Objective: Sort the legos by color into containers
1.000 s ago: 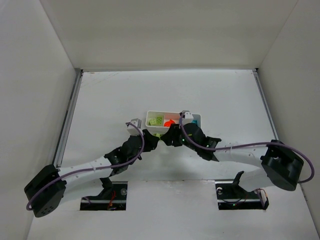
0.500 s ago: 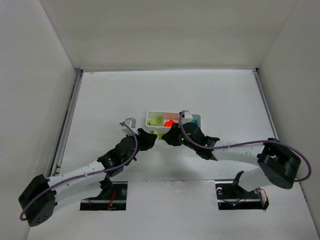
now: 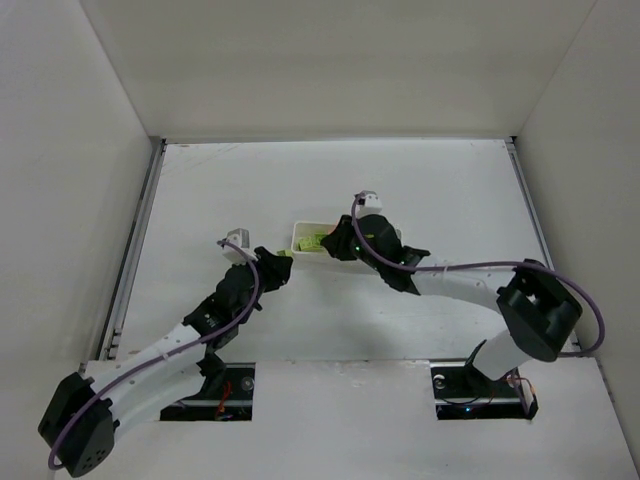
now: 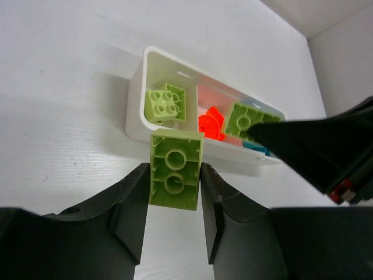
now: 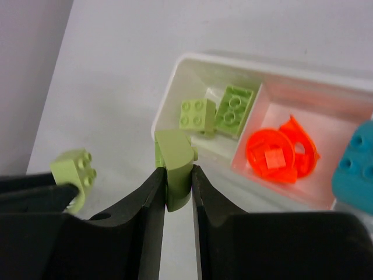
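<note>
squarely inside the left pincer (image 4: 173, 182) — a green lego (image 4: 175, 158), near the tray (image 4: 134, 111)

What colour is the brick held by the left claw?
Yellow-green; the brick shows best in the left wrist view.

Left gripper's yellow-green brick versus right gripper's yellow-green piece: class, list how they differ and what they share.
Shape: the yellow-green rectangular brick in the left gripper is flat-sided with two rings showing; the yellow-green rounded piece in the right gripper has a curved top. Place: the brick hangs just outside the white plastic tray; the rounded piece is over its wall. Shared: colour, and each is clamped in its gripper.
</note>
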`<state>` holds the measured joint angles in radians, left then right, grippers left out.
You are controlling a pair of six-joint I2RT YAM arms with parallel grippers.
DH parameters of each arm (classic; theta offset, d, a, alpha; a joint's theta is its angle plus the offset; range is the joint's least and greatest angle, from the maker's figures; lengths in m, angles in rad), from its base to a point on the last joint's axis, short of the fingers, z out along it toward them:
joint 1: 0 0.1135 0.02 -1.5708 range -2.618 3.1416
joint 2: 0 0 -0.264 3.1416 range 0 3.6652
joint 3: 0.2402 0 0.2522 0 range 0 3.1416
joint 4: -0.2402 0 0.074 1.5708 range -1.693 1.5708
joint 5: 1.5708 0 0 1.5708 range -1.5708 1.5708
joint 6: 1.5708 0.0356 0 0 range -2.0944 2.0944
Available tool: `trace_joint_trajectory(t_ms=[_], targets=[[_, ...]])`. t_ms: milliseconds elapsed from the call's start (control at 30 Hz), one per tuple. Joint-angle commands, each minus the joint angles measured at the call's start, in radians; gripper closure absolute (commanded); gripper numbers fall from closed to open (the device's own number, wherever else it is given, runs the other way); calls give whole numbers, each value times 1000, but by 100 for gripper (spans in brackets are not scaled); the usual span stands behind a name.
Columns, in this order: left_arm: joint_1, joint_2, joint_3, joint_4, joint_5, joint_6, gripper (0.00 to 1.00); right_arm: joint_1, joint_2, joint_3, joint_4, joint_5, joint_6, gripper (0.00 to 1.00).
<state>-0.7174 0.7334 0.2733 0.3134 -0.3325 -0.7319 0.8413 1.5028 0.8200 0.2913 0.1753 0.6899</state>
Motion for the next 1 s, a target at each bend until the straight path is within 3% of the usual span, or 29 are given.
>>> trace_joint_trajectory(t_ms=[0, 500, 600, 800, 967], targets=[[5, 29, 24, 22, 1, 22, 81, -14, 77, 108, -17, 20, -59, 74], [29, 77, 12, 93, 42, 55, 80, -12, 247, 292, -129, 185, -158, 73], [39, 77, 12, 93, 52, 55, 80, 5, 269, 311, -144, 242, -173, 66], [49, 87, 21, 95, 62, 57, 80, 20, 281, 329, -138, 208, -165, 57], [49, 93, 38, 95, 62, 63, 80, 26, 235, 308, -138, 202, -165, 56]])
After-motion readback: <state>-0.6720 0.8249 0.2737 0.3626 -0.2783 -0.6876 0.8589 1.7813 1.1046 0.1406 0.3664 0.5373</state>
